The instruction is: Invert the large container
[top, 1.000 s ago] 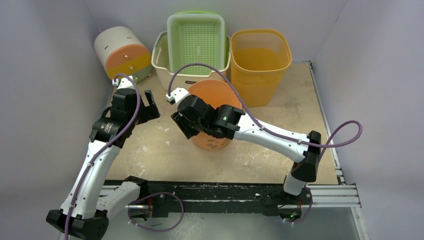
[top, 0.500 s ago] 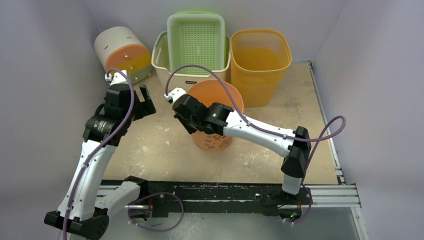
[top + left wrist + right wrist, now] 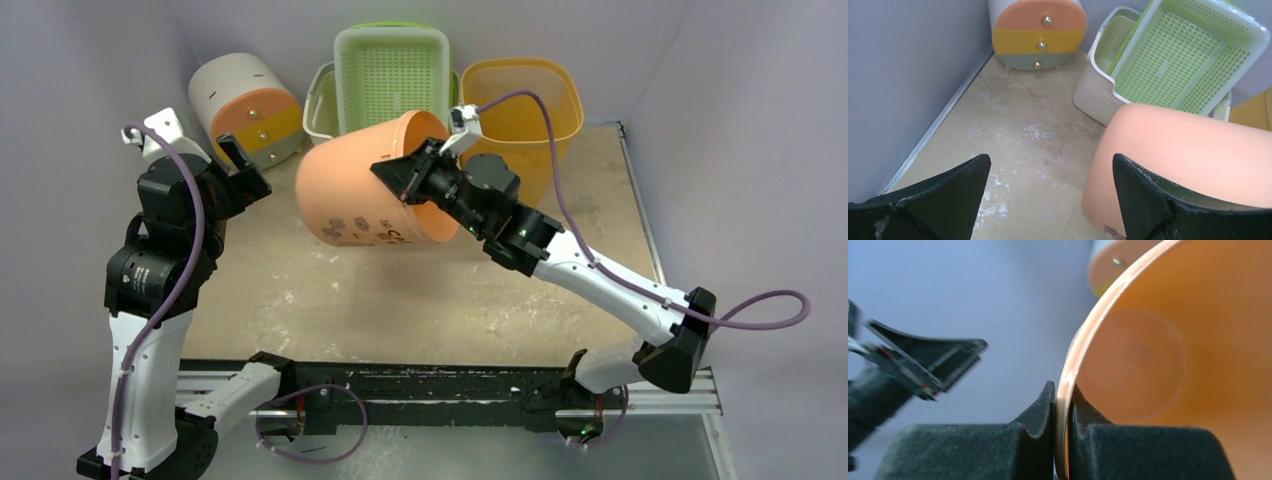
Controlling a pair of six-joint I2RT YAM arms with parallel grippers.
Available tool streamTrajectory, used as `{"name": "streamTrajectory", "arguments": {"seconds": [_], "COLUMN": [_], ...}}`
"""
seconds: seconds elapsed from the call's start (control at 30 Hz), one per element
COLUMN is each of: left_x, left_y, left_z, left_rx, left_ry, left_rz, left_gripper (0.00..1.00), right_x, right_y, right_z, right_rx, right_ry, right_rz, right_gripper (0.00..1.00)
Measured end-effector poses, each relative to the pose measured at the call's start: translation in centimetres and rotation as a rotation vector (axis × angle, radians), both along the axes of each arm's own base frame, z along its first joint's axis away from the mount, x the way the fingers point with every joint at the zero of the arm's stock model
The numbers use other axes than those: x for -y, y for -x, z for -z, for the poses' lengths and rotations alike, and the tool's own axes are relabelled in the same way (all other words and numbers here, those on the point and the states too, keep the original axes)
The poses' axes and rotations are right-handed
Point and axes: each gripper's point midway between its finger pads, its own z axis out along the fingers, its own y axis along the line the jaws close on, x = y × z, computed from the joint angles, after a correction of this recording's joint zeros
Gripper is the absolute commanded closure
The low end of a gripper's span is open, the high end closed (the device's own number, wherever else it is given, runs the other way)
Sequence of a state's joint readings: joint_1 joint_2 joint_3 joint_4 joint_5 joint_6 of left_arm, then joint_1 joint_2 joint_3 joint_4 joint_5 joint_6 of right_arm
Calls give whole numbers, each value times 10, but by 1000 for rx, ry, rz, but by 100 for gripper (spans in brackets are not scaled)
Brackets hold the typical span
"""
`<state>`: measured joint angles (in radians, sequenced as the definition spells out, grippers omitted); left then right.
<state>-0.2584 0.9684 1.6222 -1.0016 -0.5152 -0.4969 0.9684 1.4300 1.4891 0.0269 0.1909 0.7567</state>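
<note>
The large container is a pale orange round bucket [image 3: 365, 195]. It is lifted off the table and tipped on its side, mouth toward the right, base toward the left. My right gripper [image 3: 408, 178] is shut on its rim [image 3: 1068, 385], one finger inside and one outside. The bucket's inside and round bottom show in the right wrist view [image 3: 1168, 355]. My left gripper [image 3: 238, 172] is open and empty, raised to the left of the bucket. In the left wrist view the bucket's side [image 3: 1188, 155] fills the right part behind one finger [image 3: 1148, 195].
At the back stand a small round drawer unit [image 3: 245, 105], a cream basket [image 3: 330, 125] with a green perforated tray [image 3: 392, 70] leaning in it, and a yellow square bin [image 3: 520, 110]. Grey walls close the left, back and right.
My right gripper has lifted the bucket off the table and tipped it onto its side, moving up and back. My left arm has risen and drawn back to the left.
</note>
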Motion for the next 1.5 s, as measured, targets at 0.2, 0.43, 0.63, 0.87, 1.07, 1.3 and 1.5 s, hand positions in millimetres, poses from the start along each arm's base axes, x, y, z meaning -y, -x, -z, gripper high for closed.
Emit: {"name": "streamTrajectory", "arguments": {"seconds": [0.2, 0.43, 0.63, 0.87, 1.07, 1.3, 1.5], "left_x": [-6, -7, -6, -4, -2, 4, 11], "left_y": [6, 5, 0, -8, -12, -23, -33], "left_z": [-17, -12, -15, -12, -6, 13, 40], "left_rx": [30, 8, 3, -23, -39, -80, -133], "left_ry": [-2, -10, -11, -18, -22, -25, -28], "left_rz": [-26, -34, -34, -33, -32, -13, 12], "left_gripper": [13, 15, 17, 18, 18, 18, 18], "right_x": [-24, -65, -74, -84, -38, 50, 96], "right_y": [3, -2, -23, -44, -45, -63, -61], "right_z": [19, 96, 123, 167, 191, 263, 310], "right_rx": [-87, -267, -353, -506, -598, -717, -768], "right_ry": [-311, -405, -632, -851, -972, -927, -843], "right_rz": [-86, -216, -278, -306, -245, 31, 167], "right_gripper": [100, 100, 100, 100, 80, 60, 53]}}
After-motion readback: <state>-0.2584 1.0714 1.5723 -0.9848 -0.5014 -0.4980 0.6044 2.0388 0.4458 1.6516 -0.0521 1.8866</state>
